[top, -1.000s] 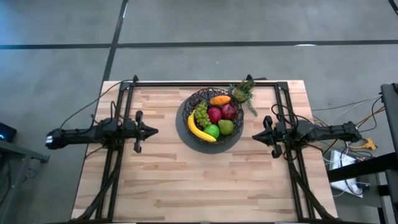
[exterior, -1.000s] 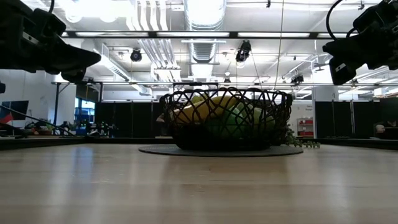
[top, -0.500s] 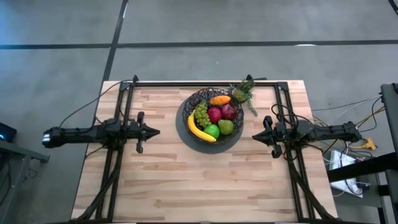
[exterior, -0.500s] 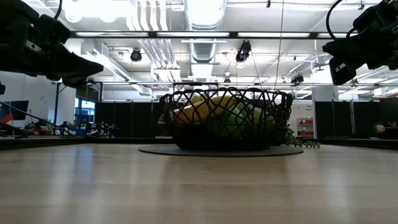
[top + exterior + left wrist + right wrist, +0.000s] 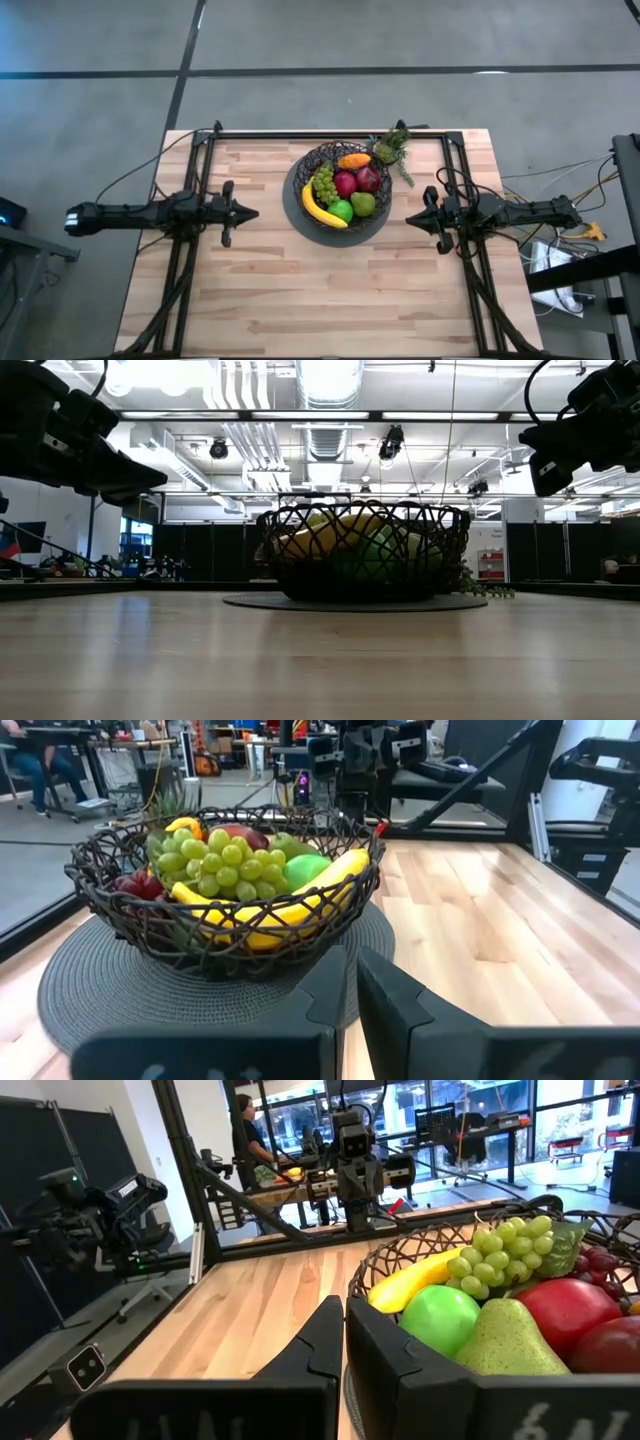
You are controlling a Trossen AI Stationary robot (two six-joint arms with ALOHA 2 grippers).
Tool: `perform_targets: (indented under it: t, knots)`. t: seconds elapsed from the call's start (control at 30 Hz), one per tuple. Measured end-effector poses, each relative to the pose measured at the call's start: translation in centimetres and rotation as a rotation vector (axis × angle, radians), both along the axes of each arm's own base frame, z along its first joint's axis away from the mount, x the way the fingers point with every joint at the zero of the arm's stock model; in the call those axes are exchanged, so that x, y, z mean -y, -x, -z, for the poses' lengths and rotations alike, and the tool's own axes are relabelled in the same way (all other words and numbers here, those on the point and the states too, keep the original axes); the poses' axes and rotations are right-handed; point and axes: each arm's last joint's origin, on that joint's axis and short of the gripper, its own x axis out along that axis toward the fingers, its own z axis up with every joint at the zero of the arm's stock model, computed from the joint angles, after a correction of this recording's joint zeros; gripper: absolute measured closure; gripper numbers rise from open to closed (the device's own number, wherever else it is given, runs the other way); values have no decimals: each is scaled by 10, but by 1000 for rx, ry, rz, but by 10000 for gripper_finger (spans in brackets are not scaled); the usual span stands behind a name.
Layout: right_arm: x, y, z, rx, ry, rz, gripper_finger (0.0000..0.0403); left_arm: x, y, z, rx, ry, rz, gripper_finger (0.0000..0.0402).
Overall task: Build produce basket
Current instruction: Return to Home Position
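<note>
Reaching level across the table (image 5: 250, 300), the left gripper (image 5: 243, 212) is held well to the left of the basket (image 5: 300, 178), its tip aimed at the basket's side. In the left wrist view its fingers (image 5: 322, 992) are pressed together with only a thin slit between them, and nothing is pinched.

The basket is set on a round grey mat (image 5: 288, 212) toward the far edge of the table and appears full. A banana (image 5: 318, 211) is curved along the wall on the left gripper's side, green grapes (image 5: 323, 185) are heaped just behind it, and a red apple (image 5: 345, 184), a green apple (image 5: 341, 210), a pear (image 5: 363, 203) and an orange piece (image 5: 353, 160) fill the rest. A leafy sprig (image 5: 390, 148) lies outside the basket, against its far right rim.

To the right of the basket, the right gripper (image 5: 412, 220) is pointed back at it, likewise closed on nothing, and is judged the nearer of the two.

With loading apparently done, only withdrawal remains. That move is judged to turn on one relation: the basket lies straight ahead of each tip, along each arm's long axis, so each arm need only be drawn back along that axis.

Height is given only by the low view, where both grippers (image 5: 150, 472) (image 5: 540, 465) hang above the basket's rim (image 5: 360, 510). The wrist views alone reveal the fruit's stacking, the banana's length (image 5: 290, 905) against the wire, and the narrow slit between the left fingers.
</note>
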Motion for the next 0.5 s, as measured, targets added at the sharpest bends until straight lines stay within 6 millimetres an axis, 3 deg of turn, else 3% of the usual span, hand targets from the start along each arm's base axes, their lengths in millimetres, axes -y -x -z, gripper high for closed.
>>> perform_targets:
  t: [0.4,0.5]
  knots:
    - [0,0,0,1,3,-3,394,0,-1,3,-29,1,1,391]
    - [-5,1,-3,47,87,-185,394,0,-2,3,-33,2,1,391]
